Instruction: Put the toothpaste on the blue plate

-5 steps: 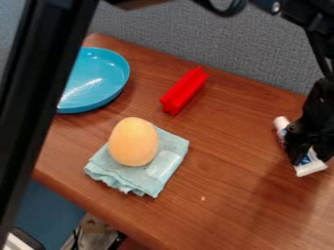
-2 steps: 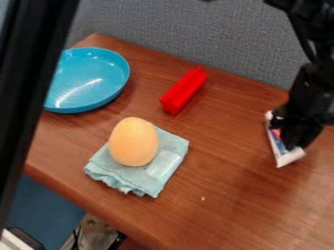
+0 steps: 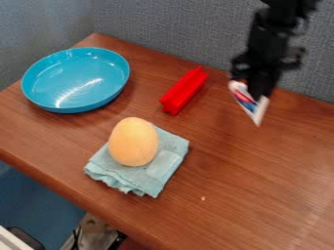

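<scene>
1. Claw [image 3: 261, 78]: black, at the upper right of the view, blurred. Jaws drawn close together on the toothpaste, which hangs from between them.
2. Toothpaste [image 3: 249, 104]: white tube with red and blue print, in the claw's grip, tilted, its lower end pointing down over the right part of the table. Exact height above the surface cannot be told.
3. Blue plate [image 3: 74, 81]: round, raised rim, resting on the table at the left. Toothpaste is well apart from it.
4. Red block [image 3: 186, 90]: lying on the table between plate and toothpaste, touching neither.
5. Cloth [image 3: 159, 173]: pale blue-green, folded, on the table in front of the block.
6. Egg-shaped object [image 3: 133, 143]: orange-tan, resting on the cloth.
7. Table [image 3: 235, 195]: brown wood-grain top, gray textured panel [image 3: 170, 29] behind it.
</scene>
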Robot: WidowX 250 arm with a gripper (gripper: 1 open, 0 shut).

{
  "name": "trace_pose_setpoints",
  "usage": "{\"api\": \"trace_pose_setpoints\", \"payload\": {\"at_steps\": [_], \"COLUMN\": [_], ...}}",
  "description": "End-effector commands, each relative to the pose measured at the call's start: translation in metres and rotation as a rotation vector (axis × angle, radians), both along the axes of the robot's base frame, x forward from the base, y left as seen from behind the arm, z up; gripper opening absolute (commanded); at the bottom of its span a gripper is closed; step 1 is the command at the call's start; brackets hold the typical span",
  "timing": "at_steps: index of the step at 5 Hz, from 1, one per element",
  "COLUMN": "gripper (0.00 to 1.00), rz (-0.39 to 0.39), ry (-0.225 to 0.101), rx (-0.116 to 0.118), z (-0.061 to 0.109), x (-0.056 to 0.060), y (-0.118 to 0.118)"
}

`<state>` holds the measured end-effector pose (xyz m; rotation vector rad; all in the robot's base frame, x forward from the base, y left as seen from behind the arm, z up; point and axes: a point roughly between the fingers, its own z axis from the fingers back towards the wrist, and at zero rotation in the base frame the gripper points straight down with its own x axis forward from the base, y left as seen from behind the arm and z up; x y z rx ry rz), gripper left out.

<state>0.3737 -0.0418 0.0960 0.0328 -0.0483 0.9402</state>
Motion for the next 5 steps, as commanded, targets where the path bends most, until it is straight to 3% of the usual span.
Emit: {"api": "trace_pose_setpoints", "payload": {"at_steps": [1,2,3,5], "gripper": [0.00,0.00,0.00,0.00], "rz": [0.094,0.192,0.262,0.383], "ry": [-0.081,-0.085,-0.090,-0.090], "rx": [-0.023,-0.015,0.009,0.045], "z": [0.045,0.052,0.050,0.038], "x": [-0.011,-0.022,-0.033,-0.046], "y": [0.040,0.083,0.125,0.192]}}
